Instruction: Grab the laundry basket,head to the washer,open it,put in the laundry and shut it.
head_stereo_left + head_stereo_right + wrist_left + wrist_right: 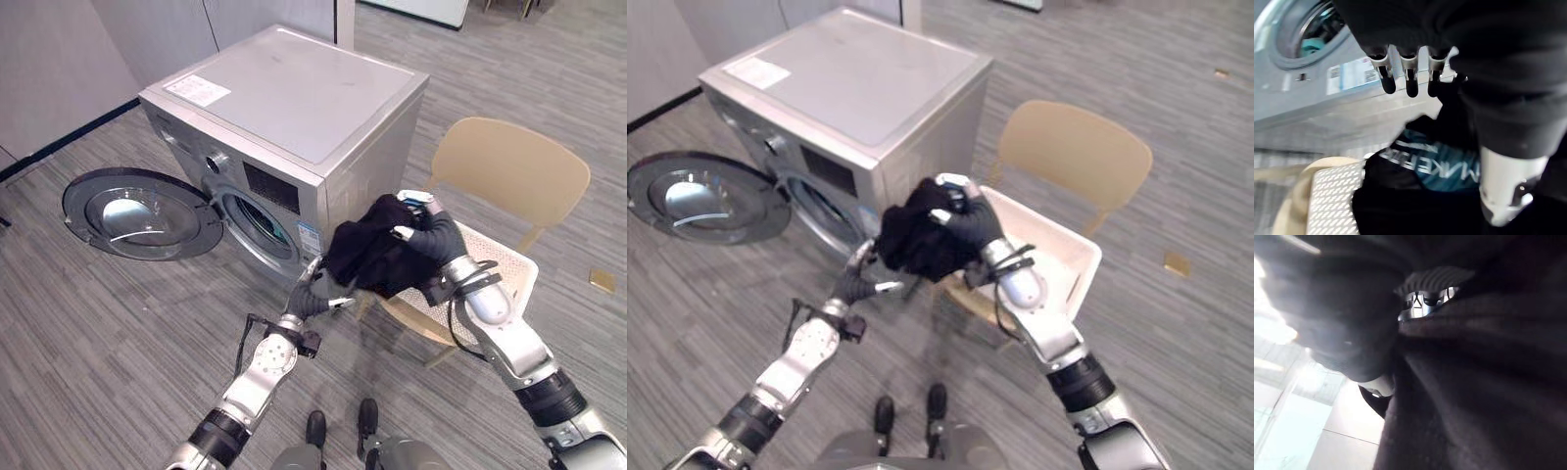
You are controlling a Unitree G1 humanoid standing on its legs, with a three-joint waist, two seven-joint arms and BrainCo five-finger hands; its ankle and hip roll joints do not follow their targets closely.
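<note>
the silver front-loading washer (284, 108) stands on the grey striped floor (118, 323) with its round door (142, 212) swung fully open to the robot's left, so the drum opening (260, 228) is exposed; through it the left wrist view shows a patch of teal inside the drum, though what it is cannot be told. just to the right of the washer a tan chair (509, 166) carries the white perforated laundry basket (505, 259) on its seat. the right hand (431, 235) is raised above the basket's near-left corner, its fingers clenched round a bundle of dark laundry (377, 250), which hangs in the air between the basket and the washer's front corner, clear of the drum. the left hand (313, 294) sits lower, just under and to the left of the bundle, near the washer's front lower corner; in its own wrist view its fingers (1409, 73) extend straight and released, holding nothing, with the dark cloth and a teal printed patch close beyond them and the basket's perforated wall (1334, 196) beside it. what else lies inside the basket cannot be made out behind the arm and the cloth.
</note>
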